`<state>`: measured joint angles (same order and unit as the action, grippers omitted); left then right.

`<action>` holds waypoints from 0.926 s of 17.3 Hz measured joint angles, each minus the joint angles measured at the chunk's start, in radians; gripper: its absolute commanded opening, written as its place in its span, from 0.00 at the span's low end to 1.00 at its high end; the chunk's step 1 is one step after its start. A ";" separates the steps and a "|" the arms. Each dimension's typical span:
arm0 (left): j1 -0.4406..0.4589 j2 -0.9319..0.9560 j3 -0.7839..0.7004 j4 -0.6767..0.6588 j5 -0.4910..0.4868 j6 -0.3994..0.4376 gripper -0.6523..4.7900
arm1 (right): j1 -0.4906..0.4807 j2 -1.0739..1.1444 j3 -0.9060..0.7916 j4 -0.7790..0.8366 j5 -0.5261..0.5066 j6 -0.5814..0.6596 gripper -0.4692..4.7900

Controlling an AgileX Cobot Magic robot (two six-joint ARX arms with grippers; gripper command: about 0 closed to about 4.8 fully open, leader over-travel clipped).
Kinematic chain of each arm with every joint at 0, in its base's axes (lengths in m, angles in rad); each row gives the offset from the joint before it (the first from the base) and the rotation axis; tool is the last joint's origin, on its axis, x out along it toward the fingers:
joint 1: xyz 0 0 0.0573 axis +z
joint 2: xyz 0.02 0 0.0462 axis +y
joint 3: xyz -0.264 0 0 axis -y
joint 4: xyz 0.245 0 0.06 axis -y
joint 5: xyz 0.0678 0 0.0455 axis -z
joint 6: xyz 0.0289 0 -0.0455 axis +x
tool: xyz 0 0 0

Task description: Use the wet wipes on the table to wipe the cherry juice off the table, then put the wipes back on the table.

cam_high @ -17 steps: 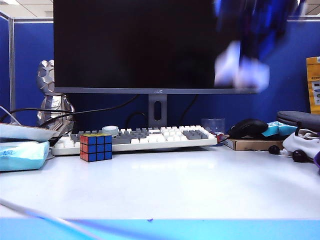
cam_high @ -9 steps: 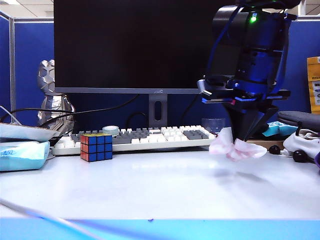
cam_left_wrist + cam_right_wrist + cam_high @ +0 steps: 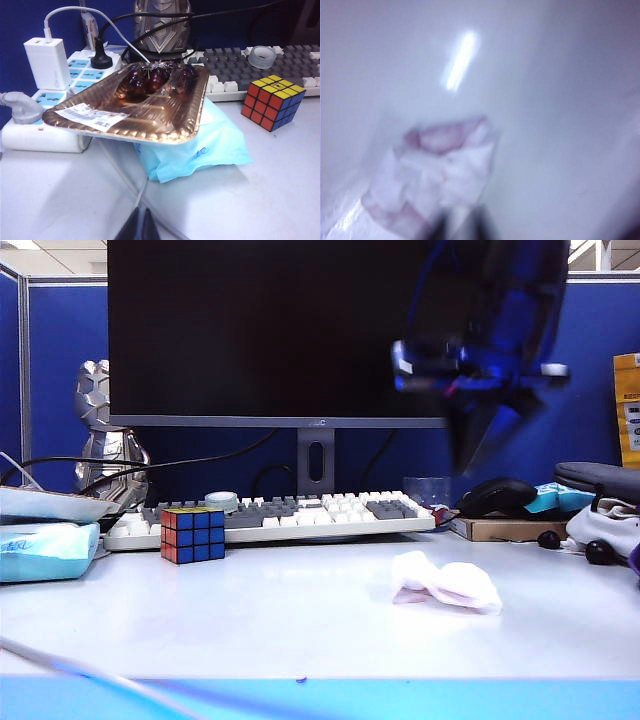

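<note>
Wet wipes [image 3: 445, 583] dropped onto table [image 3: 250, 620] | right gripper [image 3: 470, 455] lifted clear (blurred), fingers nearly closed, empty | left gripper [image 3: 137, 229] unmoved, fingers together

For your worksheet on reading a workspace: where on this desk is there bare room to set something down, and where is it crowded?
Bare: the table between the puzzle cube and the wipe, and the strip before the front edge. Crowded: the left side, with cherry tray, blue packet and cables, and the right rear by the mouse.

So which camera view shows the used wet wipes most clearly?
The exterior view: the pink-tinged wet wipes lie sharp on the table. The right wrist view shows them blurred; the left wrist view does not show them.
</note>
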<state>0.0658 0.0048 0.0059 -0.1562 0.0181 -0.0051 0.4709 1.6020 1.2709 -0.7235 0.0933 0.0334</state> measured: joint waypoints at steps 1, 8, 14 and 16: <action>0.000 0.000 0.000 0.000 0.000 0.000 0.12 | 0.000 -0.011 0.009 0.000 0.020 -0.003 0.09; 0.000 0.000 0.000 0.000 0.000 0.000 0.12 | 0.000 -0.379 0.017 -0.037 0.114 -0.008 0.09; 0.000 0.000 0.000 0.000 0.000 0.000 0.12 | 0.000 -0.796 0.016 -0.063 0.287 -0.008 0.09; 0.000 0.000 0.000 0.000 0.000 0.000 0.12 | 0.000 -0.930 0.016 -0.063 0.325 -0.008 0.09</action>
<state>0.0658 0.0051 0.0059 -0.1562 0.0181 -0.0048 0.4713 0.6716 1.2873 -0.7868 0.4187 0.0250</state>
